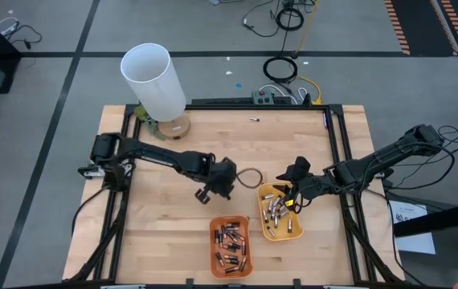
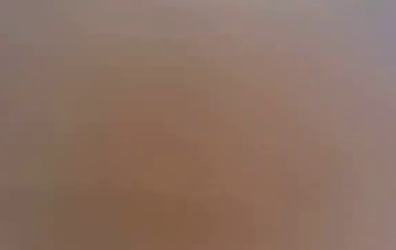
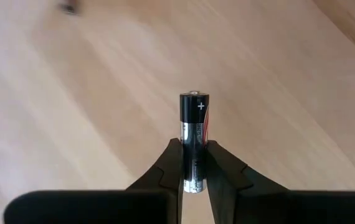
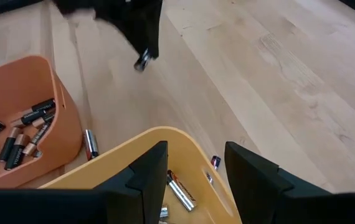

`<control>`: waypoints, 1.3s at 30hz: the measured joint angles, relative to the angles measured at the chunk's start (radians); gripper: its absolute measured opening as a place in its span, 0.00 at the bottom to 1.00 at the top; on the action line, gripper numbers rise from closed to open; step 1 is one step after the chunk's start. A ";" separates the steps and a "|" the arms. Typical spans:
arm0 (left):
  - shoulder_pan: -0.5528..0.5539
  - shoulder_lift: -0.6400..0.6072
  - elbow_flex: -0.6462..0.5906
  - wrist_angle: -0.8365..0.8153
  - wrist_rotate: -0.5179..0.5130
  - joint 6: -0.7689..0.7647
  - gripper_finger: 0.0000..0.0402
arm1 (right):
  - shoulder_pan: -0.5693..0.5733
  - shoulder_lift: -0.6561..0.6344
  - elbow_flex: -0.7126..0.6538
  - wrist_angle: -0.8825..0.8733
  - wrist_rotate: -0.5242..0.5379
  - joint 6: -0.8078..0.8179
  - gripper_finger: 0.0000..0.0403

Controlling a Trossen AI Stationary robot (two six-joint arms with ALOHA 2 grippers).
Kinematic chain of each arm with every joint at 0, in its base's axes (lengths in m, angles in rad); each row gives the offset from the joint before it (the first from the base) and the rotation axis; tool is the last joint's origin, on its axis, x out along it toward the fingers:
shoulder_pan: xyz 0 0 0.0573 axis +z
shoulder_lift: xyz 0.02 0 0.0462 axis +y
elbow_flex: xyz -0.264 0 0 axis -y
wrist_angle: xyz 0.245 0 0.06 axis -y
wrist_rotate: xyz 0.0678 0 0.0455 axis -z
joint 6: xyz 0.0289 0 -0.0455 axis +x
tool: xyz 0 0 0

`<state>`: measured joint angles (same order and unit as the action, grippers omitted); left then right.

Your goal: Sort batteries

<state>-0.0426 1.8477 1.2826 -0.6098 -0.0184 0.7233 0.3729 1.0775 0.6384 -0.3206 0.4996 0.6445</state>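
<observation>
Low view wholly blurred into brownish haze, nothing told apart. In the left wrist view, lower end of the black cylindrical battery (image 3: 194,140) pinched between dark fingers (image 3: 165,171). In the right wrist view, round-cornered orange plastic tray (image 4: 37,81) cut by left edge; yellow plastic tray (image 4: 159,140) cut at bottom.

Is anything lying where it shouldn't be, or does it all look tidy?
Mostly tidy, but one battery lies loose on the table, between the orange tray and the yellow tray instead of in either. A second small one sits just outside the yellow tray's rim.
</observation>
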 joint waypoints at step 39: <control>-0.078 0.421 0.454 0.514 0.124 -0.344 0.12 | 0.009 -0.105 0.000 -0.185 0.163 0.052 0.37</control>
<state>-0.1211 2.2692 1.7364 -0.0958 0.1055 0.3797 0.3820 0.9722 0.6384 -0.5053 0.6628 0.6960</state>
